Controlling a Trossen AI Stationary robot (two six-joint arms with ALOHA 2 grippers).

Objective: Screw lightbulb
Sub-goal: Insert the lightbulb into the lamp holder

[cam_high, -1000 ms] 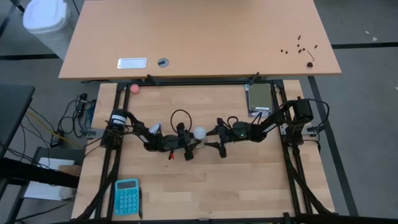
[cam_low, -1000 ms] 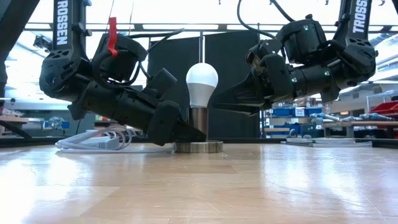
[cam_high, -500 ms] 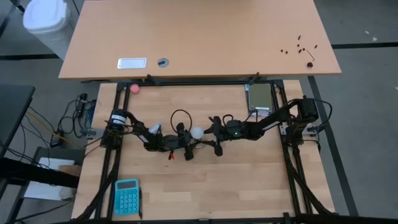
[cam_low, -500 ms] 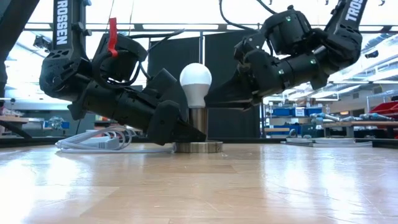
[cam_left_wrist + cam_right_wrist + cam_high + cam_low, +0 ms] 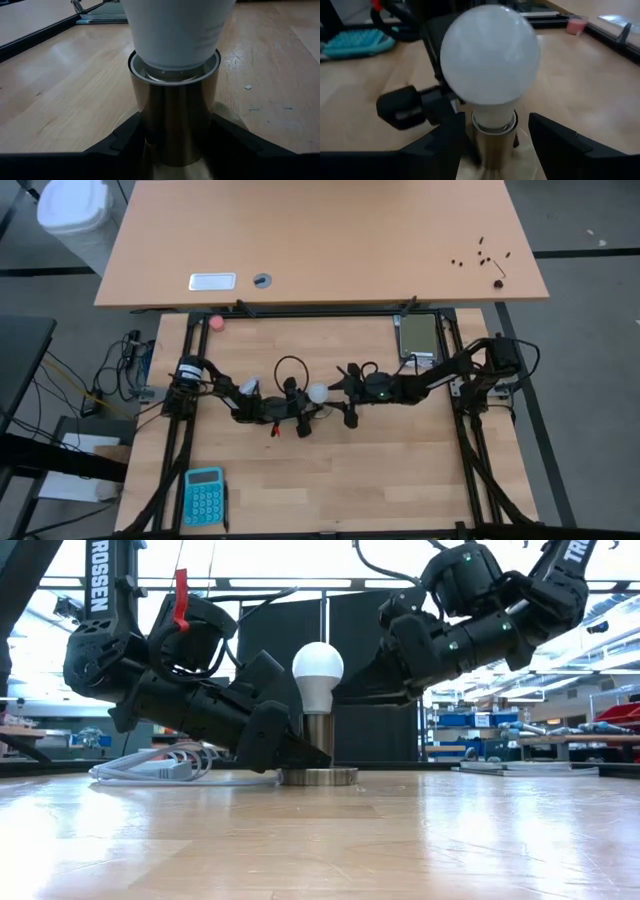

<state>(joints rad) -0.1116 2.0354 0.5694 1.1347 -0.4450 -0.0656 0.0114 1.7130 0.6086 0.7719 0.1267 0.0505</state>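
wooden desk (image 5: 320,240), grey floor (image 5: 590,330), bright windows (image 5: 300,560)

White lightbulb (image 5: 177,30) at twelve o'clock, cut off above, its narrowing neck seated in the open mouth of a brass-toned metal socket tube (image 5: 175,120) standing upright at centre. Left gripper (image 5: 175,145) clamped on that tube low down, one dark finger (image 5: 122,142) touching at eight o'clock, the other at four o'clock. Pale wooden table (image 5: 60,95) all round, with small white specks (image 5: 248,87) at three o'clock. Dark rail (image 5: 35,37) running along the table edge at ten o'clock.
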